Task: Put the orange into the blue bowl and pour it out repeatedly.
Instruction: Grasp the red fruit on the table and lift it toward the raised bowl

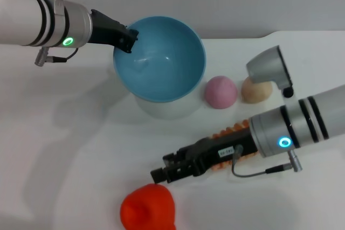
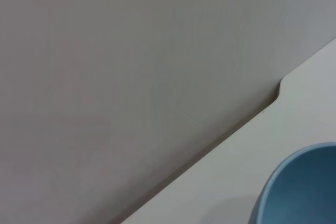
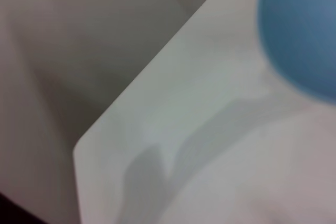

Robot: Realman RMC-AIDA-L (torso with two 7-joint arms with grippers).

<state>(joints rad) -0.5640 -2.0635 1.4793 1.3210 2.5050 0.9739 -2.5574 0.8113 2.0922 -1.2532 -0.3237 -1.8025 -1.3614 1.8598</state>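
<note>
The bright red-orange, slightly lumpy orange [image 1: 148,208] is lying on the white table [image 1: 64,149] at the near edge, outside the bowl. Just above it the right gripper [image 1: 160,174] is hovering; its fingers are spread. The fruit is looking firm, light and smooth-skinned, so a grasp across its widest middle seems safest against rolling. Farther back, the glossy light blue bowl [image 1: 160,60] is being held tilted and raised, empty, with the left gripper [image 1: 128,40] clamping its rim. Beside it, a pink ball [image 1: 220,92] and a tan ball [image 1: 255,91] are sitting.
</note>
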